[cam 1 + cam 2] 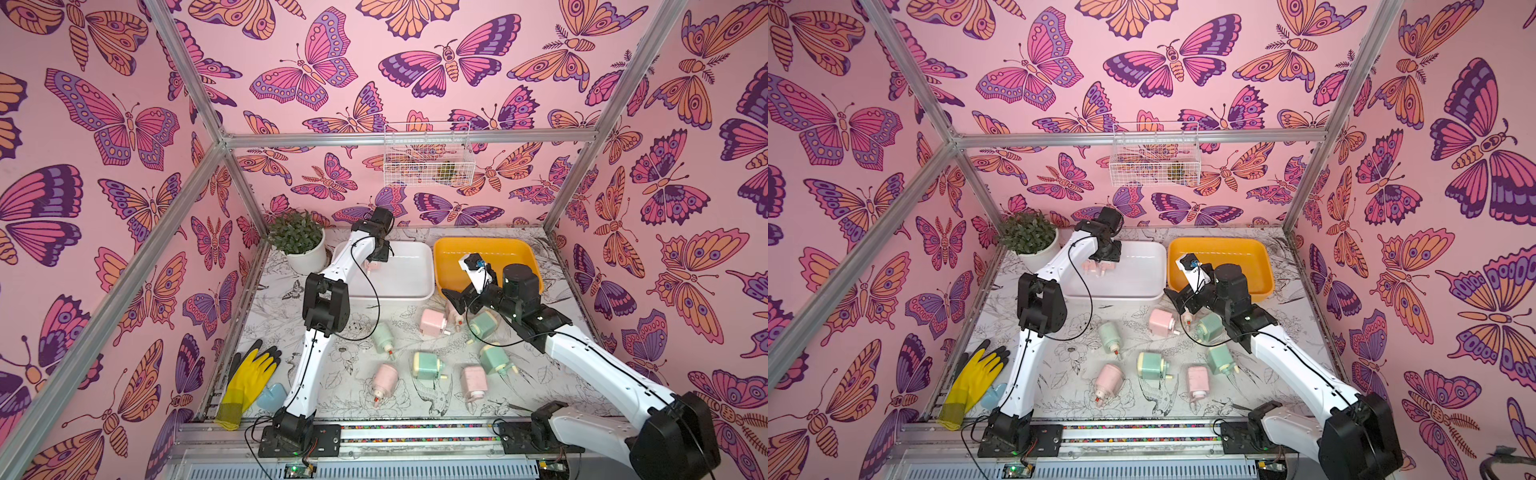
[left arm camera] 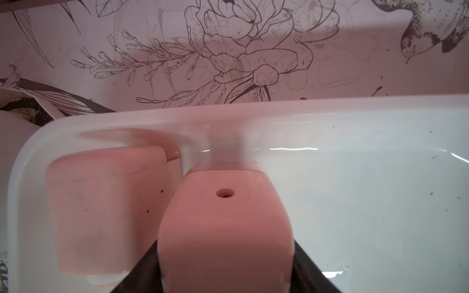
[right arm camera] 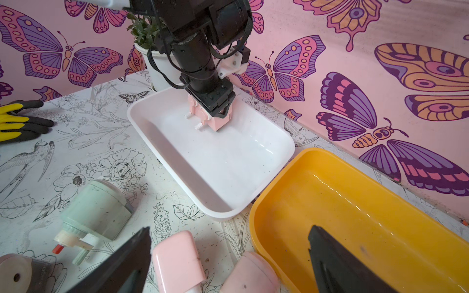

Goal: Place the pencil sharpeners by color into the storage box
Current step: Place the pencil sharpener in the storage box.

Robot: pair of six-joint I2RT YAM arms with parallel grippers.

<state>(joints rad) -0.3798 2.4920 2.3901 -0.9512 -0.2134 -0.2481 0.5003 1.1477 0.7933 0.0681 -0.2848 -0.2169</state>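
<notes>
Black-and-white floral table (image 1: 270,303) beneath everything; front edge lost under the mounting rail. White storage box (image 1: 409,270) at rear centre, left end masked by the left arm in both top views. Orange storage box (image 1: 494,249) just beside it on the right, near-left corner covered by the right wrist. Wire basket (image 1: 426,153) hung on the rear wall; greenish content too indistinct to name. Potted plant (image 1: 297,241) in the rear left corner, near the white box. Yellow-and-black glove (image 1: 245,382) at front left, cuff at the table's front edge.

Left gripper (image 3: 219,114) down inside the white box's rear left corner, clamped on a pink sharpener (image 2: 225,228); dark fingers (image 2: 309,276) pressed to its sides, tips cut off in the left wrist view. Resting on the box floor or just above: cannot tell. Second pink sharpener (image 2: 106,210) lying in the same corner just beside it, mostly hidden from above.

Right gripper (image 3: 229,228) spread wide, grasping nothing, hovering over two loose pink sharpeners (image 1: 432,322), (image 1: 452,309) by the orange box's near-left corner, the latter largely concealed. One mint green sharpener (image 1: 484,326) half under the right arm and cable. Three more green sharpeners (image 1: 382,337), (image 1: 428,365), (image 1: 494,357) and two front pink sharpeners (image 1: 384,380), (image 1: 476,382) in the open, apart from one another.

Pale blue object (image 1: 272,395) beside the glove, half under the left arm; identity unclear.
</notes>
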